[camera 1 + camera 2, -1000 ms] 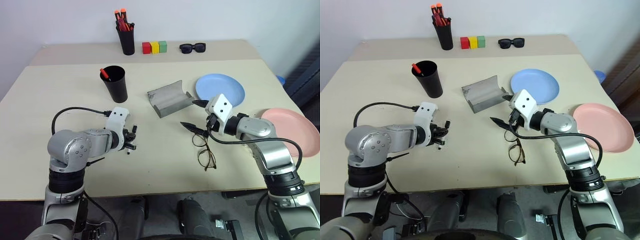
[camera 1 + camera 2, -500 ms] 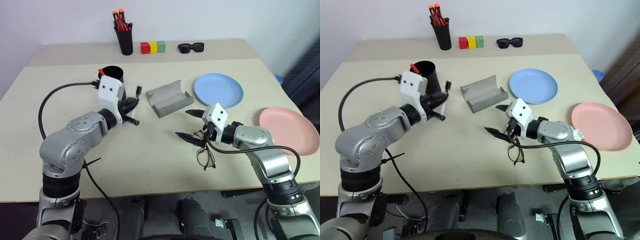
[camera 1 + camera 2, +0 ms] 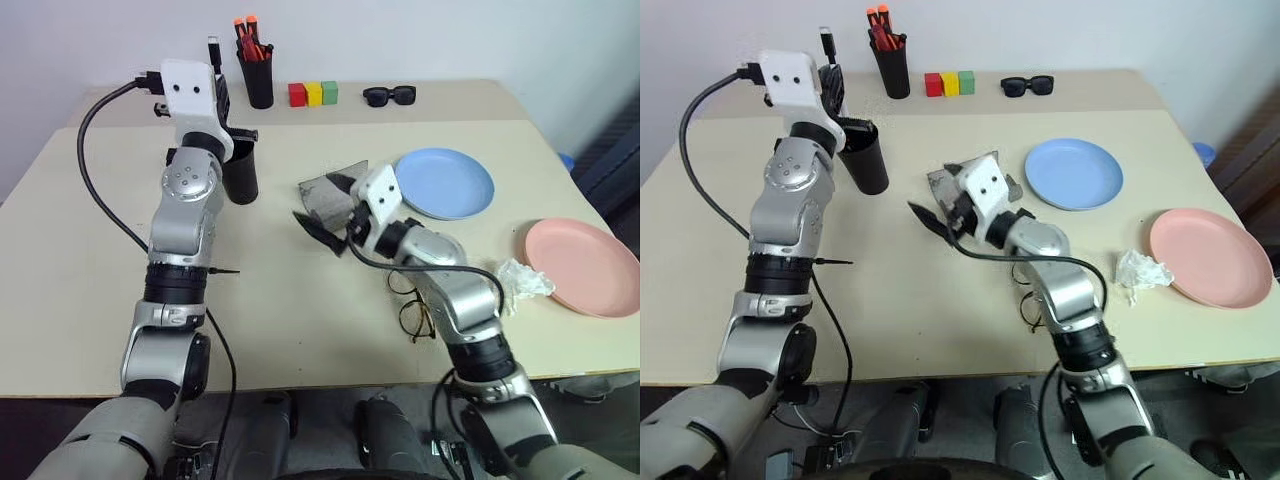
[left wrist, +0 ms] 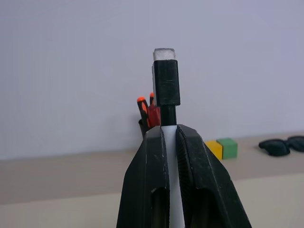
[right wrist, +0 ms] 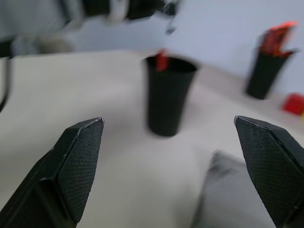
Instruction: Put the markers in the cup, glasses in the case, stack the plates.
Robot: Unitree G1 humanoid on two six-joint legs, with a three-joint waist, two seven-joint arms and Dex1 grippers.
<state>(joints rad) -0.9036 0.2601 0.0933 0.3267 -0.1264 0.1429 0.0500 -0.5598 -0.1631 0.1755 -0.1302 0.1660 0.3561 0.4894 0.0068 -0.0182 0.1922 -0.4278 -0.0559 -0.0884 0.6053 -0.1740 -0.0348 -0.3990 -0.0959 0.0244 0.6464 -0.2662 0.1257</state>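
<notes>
my left gripper (image 4: 171, 142) is clenched on the white marker (image 4: 166, 85), raised above the cup (image 3: 238, 170) to drop it in, while my right gripper (image 3: 325, 210) hangs released beside the open case (image 3: 940, 182).

Red-capped marker (image 5: 162, 61) stands in black cup (image 5: 168, 96); white marker (image 4: 167, 123) apparently upright above.

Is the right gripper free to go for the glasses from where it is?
Probably yes: the right gripper is open and empty, the glasses lie uncovered on the table beside its arm, though it must pull back.
</notes>
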